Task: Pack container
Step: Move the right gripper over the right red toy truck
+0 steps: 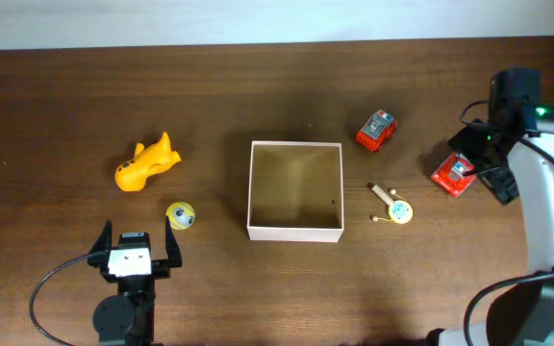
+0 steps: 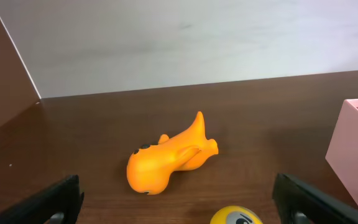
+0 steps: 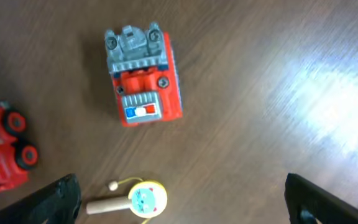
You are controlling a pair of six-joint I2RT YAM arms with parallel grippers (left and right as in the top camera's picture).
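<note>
Container (image 1: 294, 191) sits at the middle of the overhead frame on the dark wooden table (image 1: 65, 96), square, open-topped and white-walled, its tan inside bare. The left wrist view catches only one wall of it at the right edge (image 2: 353, 143), tinted pinkish there. The right wrist view does not show it at all.

Left of the box in the overhead frame lie an orange animal toy (image 1: 145, 163) and, below it, a yellow ball (image 1: 181, 215), apart from each other and from the box. The left wrist view shows the toy on its side (image 2: 169, 158) and just the ball's top at the bottom edge (image 2: 236, 216). The left gripper (image 1: 138, 238) hovers below the ball with jaws wide apart, holding nothing.

Right of the box are a red fire truck (image 1: 376, 131), a wooden-handled rattle (image 1: 392, 206) and a second red vehicle (image 1: 453, 174), partly under the right arm. The right wrist view shows the truck's grey top (image 3: 143, 78), the rattle at the bottom edge (image 3: 132, 200) and the second vehicle's black wheels at the left edge (image 3: 5, 149). The right gripper (image 3: 191, 205) is spread wide and empty.

The truck's blue, white and red panel is too small to read.
</note>
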